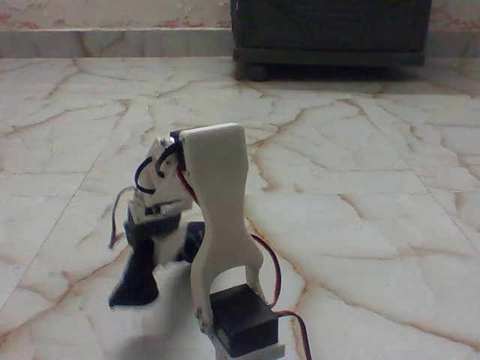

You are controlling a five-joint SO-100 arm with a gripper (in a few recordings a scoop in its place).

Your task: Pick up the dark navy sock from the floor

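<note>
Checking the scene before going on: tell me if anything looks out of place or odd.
One thing stands out: the gripper is down above the marble floor, partly hidden behind the white arm. Whether it is shut, or grips anything, cannot be told. Nothing looks spilled or damaged.

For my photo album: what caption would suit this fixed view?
White robot arm bends down over the veined marble floor, a dark cabinet behind.

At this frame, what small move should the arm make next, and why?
Probably open the gripper a little, in case its fingers are shut on nothing. The end effector is bent down above the floor; the arm hides its fingers, so whether they are shut or already grip something is unclear.
</note>
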